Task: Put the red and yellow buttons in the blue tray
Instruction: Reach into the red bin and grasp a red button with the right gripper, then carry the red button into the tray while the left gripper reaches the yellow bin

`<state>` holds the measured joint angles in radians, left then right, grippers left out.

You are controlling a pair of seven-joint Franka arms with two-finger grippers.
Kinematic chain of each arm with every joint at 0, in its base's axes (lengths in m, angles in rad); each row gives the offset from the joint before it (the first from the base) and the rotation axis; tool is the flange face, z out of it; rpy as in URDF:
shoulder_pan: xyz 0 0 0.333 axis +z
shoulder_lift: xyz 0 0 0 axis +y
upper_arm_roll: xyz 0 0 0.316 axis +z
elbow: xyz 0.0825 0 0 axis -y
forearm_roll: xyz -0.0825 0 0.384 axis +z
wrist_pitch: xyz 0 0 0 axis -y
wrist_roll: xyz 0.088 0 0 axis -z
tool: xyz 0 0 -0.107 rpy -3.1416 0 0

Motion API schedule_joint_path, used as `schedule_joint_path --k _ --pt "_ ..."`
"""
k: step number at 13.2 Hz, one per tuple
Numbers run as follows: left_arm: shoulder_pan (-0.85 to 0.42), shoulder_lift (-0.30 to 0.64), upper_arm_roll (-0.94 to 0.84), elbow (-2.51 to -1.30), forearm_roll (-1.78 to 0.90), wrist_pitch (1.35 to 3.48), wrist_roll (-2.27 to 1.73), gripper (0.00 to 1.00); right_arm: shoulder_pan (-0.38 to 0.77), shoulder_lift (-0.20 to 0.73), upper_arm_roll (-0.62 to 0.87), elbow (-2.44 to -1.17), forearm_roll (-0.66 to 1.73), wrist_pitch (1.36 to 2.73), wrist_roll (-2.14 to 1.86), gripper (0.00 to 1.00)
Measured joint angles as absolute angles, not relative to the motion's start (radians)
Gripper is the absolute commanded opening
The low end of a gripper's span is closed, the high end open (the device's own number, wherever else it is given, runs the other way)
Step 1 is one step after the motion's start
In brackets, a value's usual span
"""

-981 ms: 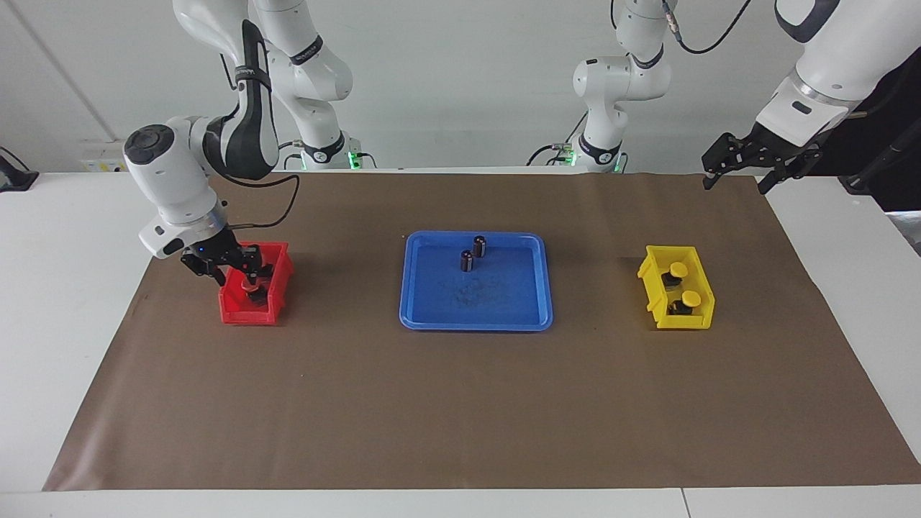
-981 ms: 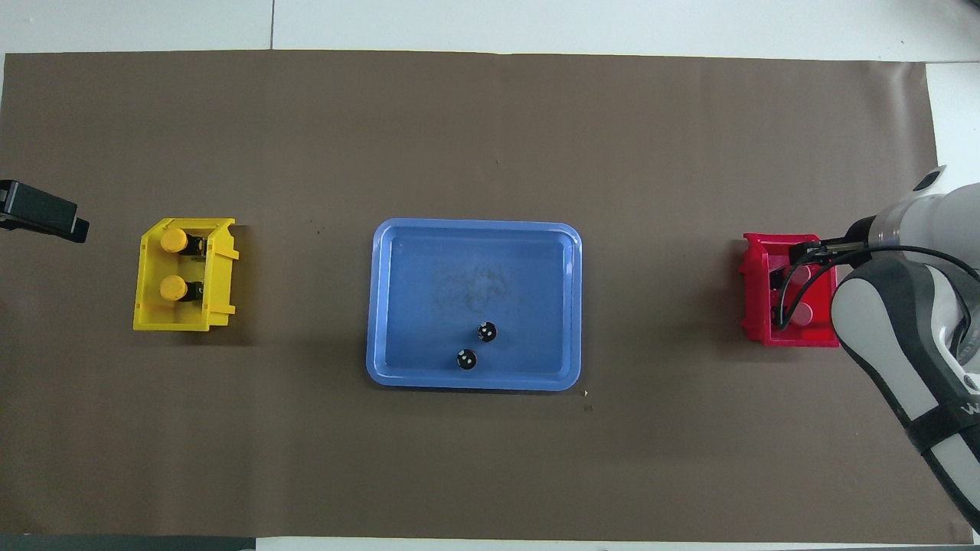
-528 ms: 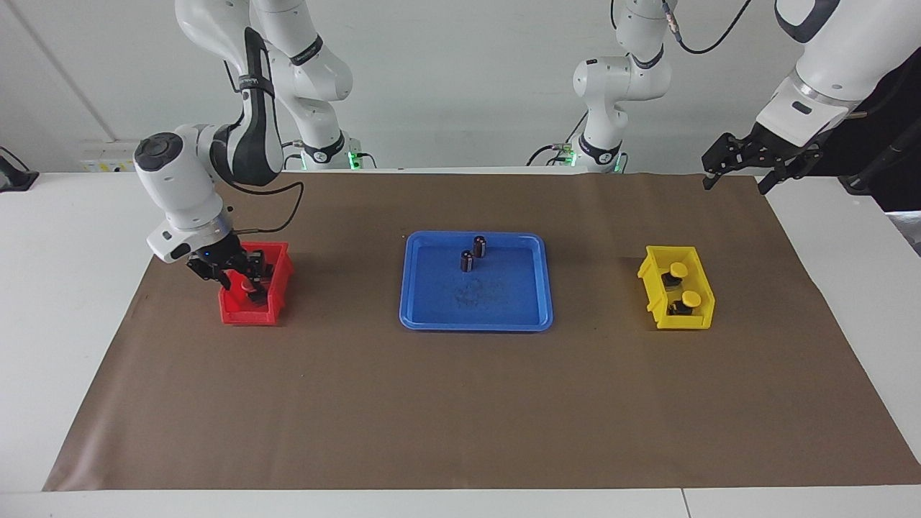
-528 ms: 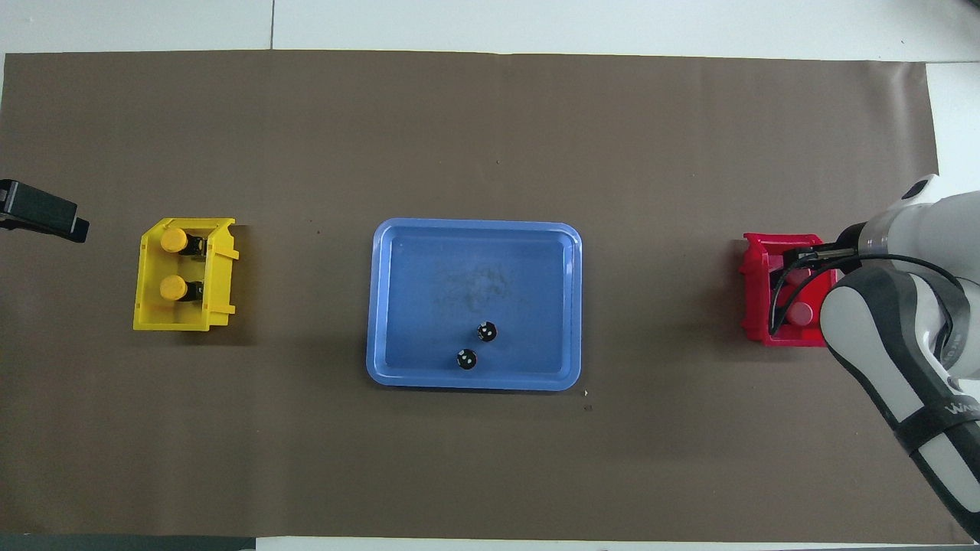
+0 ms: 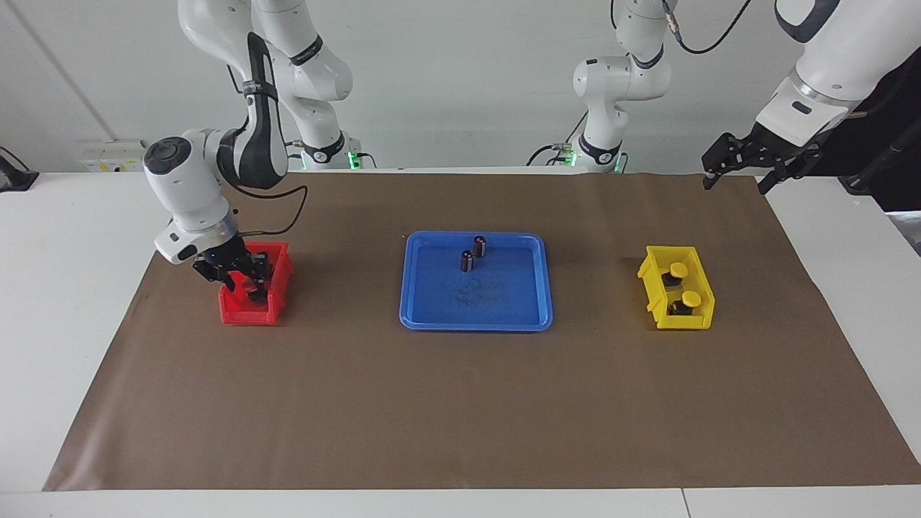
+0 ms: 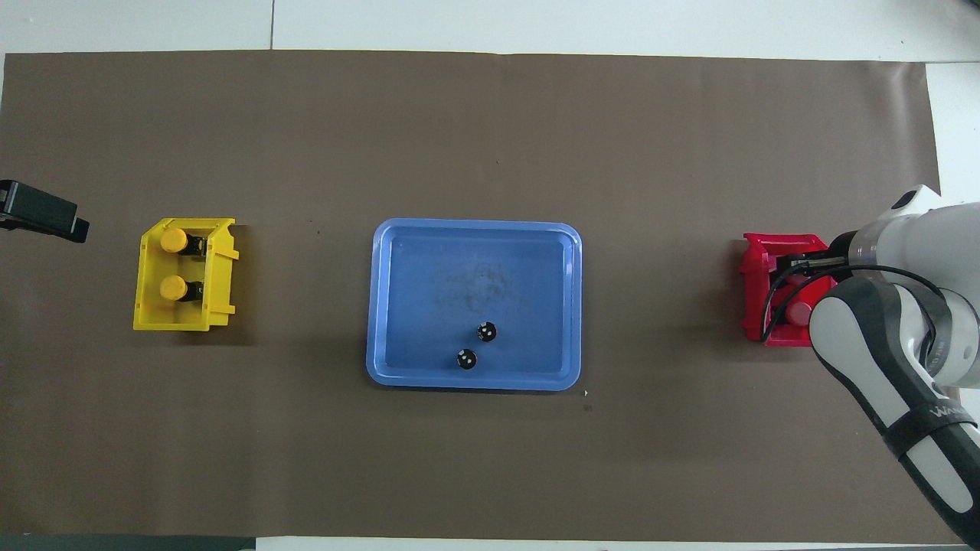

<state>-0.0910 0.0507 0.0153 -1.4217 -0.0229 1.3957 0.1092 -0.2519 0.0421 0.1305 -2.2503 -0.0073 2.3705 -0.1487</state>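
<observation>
The blue tray [image 5: 475, 324] [image 6: 475, 229] lies mid-table. Two yellow buttons [image 5: 691, 298] [image 6: 172, 288] sit in the yellow bin [image 5: 676, 322] [image 6: 145, 306] toward the left arm's end. The red bin [image 5: 245, 315] [image 6: 754, 291] stands toward the right arm's end, and one red cap [image 6: 800, 312] shows in it. My right gripper [image 5: 248, 284] reaches down into the red bin, and its arm hides the rest of the bin's contents. My left gripper [image 5: 735, 183] hangs open and empty, up in the air over the mat's corner.
Two dark capless cylinders [image 5: 466, 260] [image 6: 466, 358] stand in the tray, on the side nearer the robots. A brown mat [image 5: 460, 403] covers the table. The right arm's forearm [image 6: 880, 367] overhangs the red bin in the overhead view.
The right arm's wrist has sunk and swung slightly toward the tray, while its gripper stays in the red bin. The left arm has not moved.
</observation>
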Motion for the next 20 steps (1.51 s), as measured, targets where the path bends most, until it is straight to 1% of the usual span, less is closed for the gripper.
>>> schedule_joint_path --k 1,2,3,4,5,6,9,10,11,13,14,15,16,17,18,20 --pt "-0.091 0.051 0.015 -1.422 -0.023 1.396 0.109 1.0 -0.252 0.042 0.13 -2.255 -0.007 2.372 -0.149 0.59" --pt "-0.091 0.051 0.015 -1.422 -0.023 1.396 0.109 1.0 -0.253 0.042 0.13 -2.258 -0.007 2.372 -0.149 0.56" --pt "-0.091 0.051 0.015 -1.422 -0.023 1.396 0.109 1.0 -0.253 0.042 0.129 -2.262 -0.007 2.372 -0.149 0.48" --pt "-0.091 0.051 0.015 -1.422 -0.023 1.394 0.109 1.0 -0.254 0.042 0.129 -2.263 -0.007 2.372 -0.15 0.35" --pt "-0.091 0.051 0.015 -1.422 -0.023 1.389 0.109 1.0 -0.254 0.042 0.129 -2.264 -0.007 2.372 -0.15 0.2" --pt "-0.091 0.051 0.015 -1.422 -0.023 1.385 0.109 1.0 -0.253 0.042 0.13 -2.265 -0.007 2.372 -0.15 0.13" --pt "-0.092 0.042 0.014 -1.446 -0.017 1.382 0.108 1.0 -0.252 0.043 0.131 -2.251 -0.007 2.355 -0.151 0.12" --pt "-0.091 0.034 0.015 -1.465 -0.009 1.388 0.107 1.0 -0.251 0.044 0.131 -2.219 -0.008 2.305 -0.152 0.12" --pt "-0.091 0.026 0.015 -1.479 -0.003 1.397 0.107 1.0 -0.251 0.05 0.131 -2.16 -0.008 2.222 -0.157 0.12" --pt "-0.091 0.011 0.015 -1.513 0.006 1.442 0.107 1.0 -0.248 0.072 0.132 -1.982 -0.008 2.019 -0.17 0.12" --pt "-0.09 -0.003 0.015 -1.551 0.01 1.505 0.107 1.0 -0.233 0.085 0.132 -1.886 -0.008 1.928 -0.17 0.13" --pt "-0.087 -0.023 0.016 -1.613 0.011 1.593 0.107 1.0 -0.2 0.102 0.132 -1.798 -0.007 1.857 -0.143 0.12" --pt "-0.079 -0.044 0.018 -1.694 0.012 1.69 0.107 1.0 -0.144 0.129 0.134 -1.711 -0.007 1.8 -0.063 0.12" --pt "-0.065 -0.054 0.019 -1.76 0.012 1.758 0.112 0.99 -0.07 0.159 0.136 -1.642 -0.008 1.773 0.04 0.13" --pt "-0.053 -0.051 0.02 -1.806 0.012 1.804 0.126 0.98 0.02 0.19 0.138 -1.591 -0.011 1.772 0.174 0.13" --pt "-0.043 -0.009 0.021 -1.841 0.012 1.873 0.152 0.89 0.191 0.242 0.141 -1.56 -0.015 1.855 0.435 0.13"
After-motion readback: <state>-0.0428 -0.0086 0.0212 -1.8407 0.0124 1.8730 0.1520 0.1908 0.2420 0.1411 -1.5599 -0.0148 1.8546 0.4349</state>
